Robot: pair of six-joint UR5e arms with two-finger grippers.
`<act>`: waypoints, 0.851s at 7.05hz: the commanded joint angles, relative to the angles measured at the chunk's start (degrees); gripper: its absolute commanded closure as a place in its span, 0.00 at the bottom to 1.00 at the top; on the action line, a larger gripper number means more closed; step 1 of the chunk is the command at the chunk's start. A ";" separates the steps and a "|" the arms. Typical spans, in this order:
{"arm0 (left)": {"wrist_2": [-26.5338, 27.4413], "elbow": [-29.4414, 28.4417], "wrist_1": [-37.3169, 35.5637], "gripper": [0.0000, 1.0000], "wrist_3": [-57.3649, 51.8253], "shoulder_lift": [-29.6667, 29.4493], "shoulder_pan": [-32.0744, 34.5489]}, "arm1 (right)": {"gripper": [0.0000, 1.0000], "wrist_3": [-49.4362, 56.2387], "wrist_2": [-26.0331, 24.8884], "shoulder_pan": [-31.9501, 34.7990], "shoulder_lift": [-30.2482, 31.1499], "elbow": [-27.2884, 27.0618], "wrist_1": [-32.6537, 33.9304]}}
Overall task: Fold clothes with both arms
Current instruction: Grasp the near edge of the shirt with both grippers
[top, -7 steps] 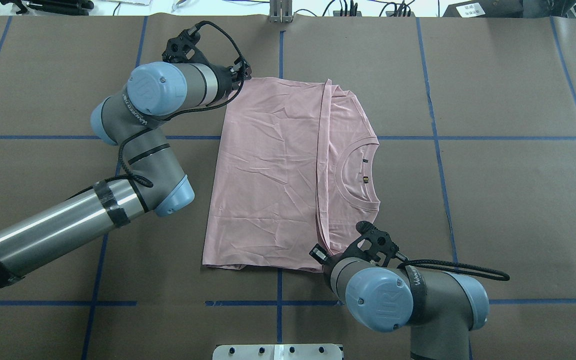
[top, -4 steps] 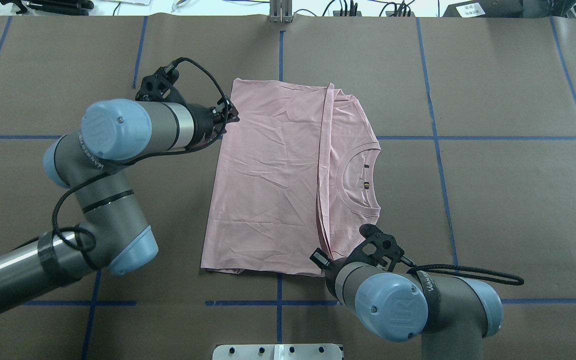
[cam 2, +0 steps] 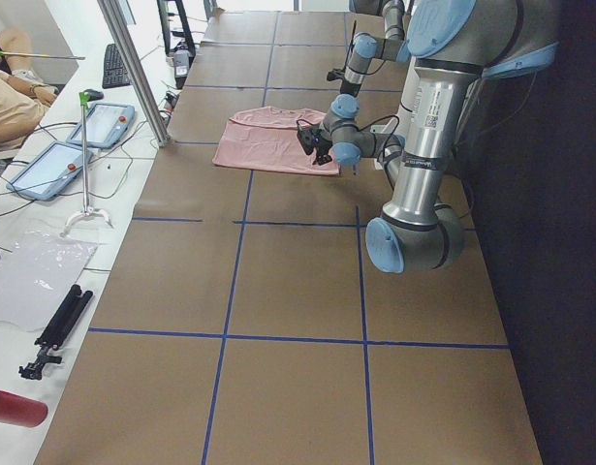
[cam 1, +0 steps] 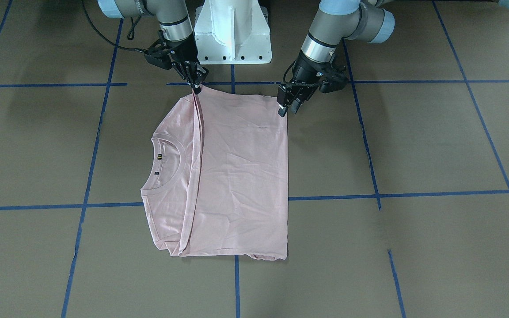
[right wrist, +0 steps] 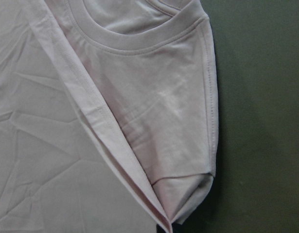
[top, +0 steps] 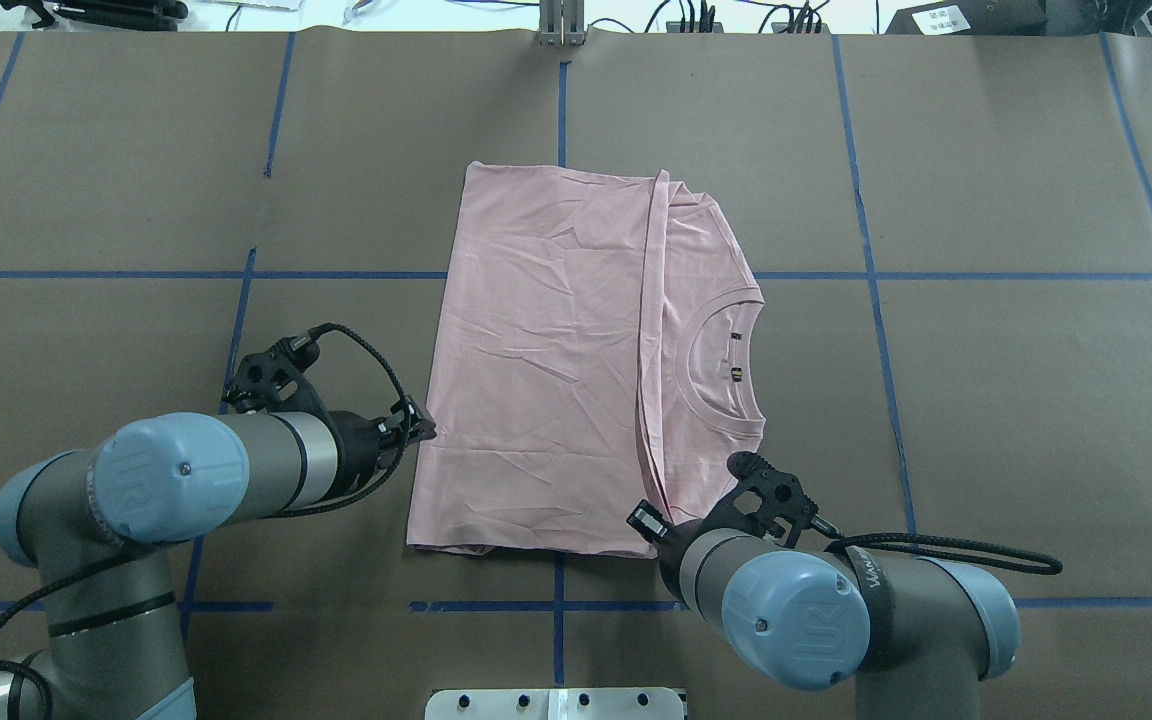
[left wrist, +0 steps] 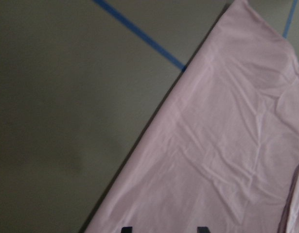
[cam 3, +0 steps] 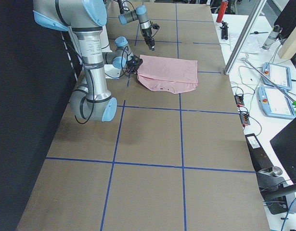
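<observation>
The clothes are one pale pink T-shirt (top: 536, 350), folded lengthwise and lying flat, with its ribbed collar (top: 726, 350) toward the right; the print does not show. My left gripper (top: 424, 432) hovers at the shirt's near-left edge. Its two fingertips (left wrist: 125, 228) stand apart over the cloth in the left wrist view, so it is open. My right gripper (cam 1: 196, 86) is shut on the near corner of the shirt (cam 1: 237, 176), where the fold line ends and the cloth is drawn to a point. In the right wrist view the folded layers (right wrist: 164, 97) converge at the bottom edge.
Brown paper with blue tape lines (top: 866, 275) covers the table. The white pedestal base (cam 1: 232, 31) stands close behind both grippers. A metal plate (top: 556, 703) sits at the near edge. Side desks hold tablets (cam 2: 104, 121), and a person's arm (cam 2: 7, 87) shows there.
My left arm swung from the shirt's far-left corner back along its left edge to the near-left side. The right gripper stayed at its corner, and the shirt shifted slightly.
</observation>
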State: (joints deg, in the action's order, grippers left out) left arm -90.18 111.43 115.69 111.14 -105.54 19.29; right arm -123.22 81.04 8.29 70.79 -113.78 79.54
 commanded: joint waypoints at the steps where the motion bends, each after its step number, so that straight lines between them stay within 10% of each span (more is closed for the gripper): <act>1: 0.01 0.37 -2.13 0.42 2.50 0.95 -4.34 | 1.00 0.00 0.00 -0.20 0.05 -0.47 0.00; 6: 0.01 -1.39 -2.22 0.44 2.50 0.25 -6.73 | 1.00 0.00 0.00 -0.47 0.14 -0.56 0.00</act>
State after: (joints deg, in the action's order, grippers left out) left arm -90.18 110.58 113.50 113.64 -105.11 12.89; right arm -123.22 81.00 7.91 70.87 -114.31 79.54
